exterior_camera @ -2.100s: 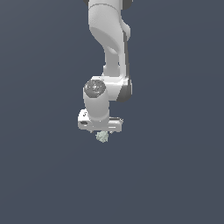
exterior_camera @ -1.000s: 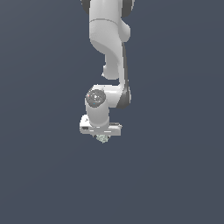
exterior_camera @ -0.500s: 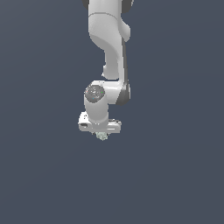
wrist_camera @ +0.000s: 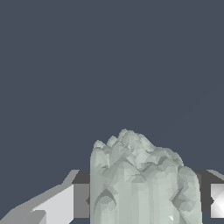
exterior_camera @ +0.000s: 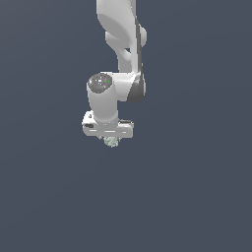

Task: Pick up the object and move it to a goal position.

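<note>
A flat, dark blue-grey ground (exterior_camera: 197,187) fills both views, plain and even everywhere. Against it, in the exterior view, the white arm (exterior_camera: 123,34) comes down from the top edge, bends at a rounded joint with a dark band on the exterior view's right, and ends in an upright white wrist cylinder (exterior_camera: 103,101) with a grey speckled cap. Under that cylinder sits the white gripper bar (exterior_camera: 108,129), lying crosswise and a little tilted, with its end on the exterior view's left slightly higher. The gripper (exterior_camera: 111,141) points straight down from the bar. The fingers themselves are barely visible in the exterior view; in the wrist view one finger (wrist_camera: 52,208) shows as a pale wedge with a grey inner face on one side of the lump, and a bright bit of the other finger (wrist_camera: 217,200) shows on the opposite side. Between them sits the object (exterior_camera: 111,142), a small pale grey-green bumpy clump, much narrower than the bar and poking out just beneath its middle. In the wrist view the object (wrist_camera: 142,181) looms large and close, its faceted, knobbly surface filling the gap between the fingers and touching or nearly touching both. The gripper is clamped around the object, which hangs directly under the bar.
</note>
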Available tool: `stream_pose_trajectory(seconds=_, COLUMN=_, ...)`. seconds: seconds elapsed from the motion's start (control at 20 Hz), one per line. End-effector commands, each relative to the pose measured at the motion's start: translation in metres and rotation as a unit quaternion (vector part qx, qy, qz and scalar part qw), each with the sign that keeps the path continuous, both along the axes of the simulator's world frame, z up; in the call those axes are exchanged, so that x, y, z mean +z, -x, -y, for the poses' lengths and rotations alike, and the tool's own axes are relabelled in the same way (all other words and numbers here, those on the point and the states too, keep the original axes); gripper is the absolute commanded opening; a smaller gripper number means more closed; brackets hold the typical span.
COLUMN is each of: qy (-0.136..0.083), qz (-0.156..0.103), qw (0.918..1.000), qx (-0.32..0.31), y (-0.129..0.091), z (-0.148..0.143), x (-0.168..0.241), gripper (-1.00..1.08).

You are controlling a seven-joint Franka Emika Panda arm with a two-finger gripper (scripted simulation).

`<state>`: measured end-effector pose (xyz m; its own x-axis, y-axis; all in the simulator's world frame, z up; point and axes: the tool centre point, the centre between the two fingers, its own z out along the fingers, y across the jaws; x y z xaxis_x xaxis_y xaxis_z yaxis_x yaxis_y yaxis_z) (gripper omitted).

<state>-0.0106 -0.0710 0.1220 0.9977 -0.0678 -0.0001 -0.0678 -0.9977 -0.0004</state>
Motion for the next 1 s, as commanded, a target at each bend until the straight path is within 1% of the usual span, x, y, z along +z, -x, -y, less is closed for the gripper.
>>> stream_pose_trajectory(seconds=0.0, qy=0.000, qz=0.001, qw=1.0000, qx=0.000, y=0.009, z=0.004, x=0.022, gripper=-1.00)
stream_pose_trajectory(seconds=0.45, qy=0.000, qz=0.000, qw=1.0000, qx=0.000, y=0.043, z=0.022, x=0.111, gripper=-1.00)
stream_pose_trajectory(seconds=0.95, qy=0.000, qz=0.000, qw=1.0000, qx=0.000, y=0.085, z=0.045, x=0.223, gripper=-1.00)
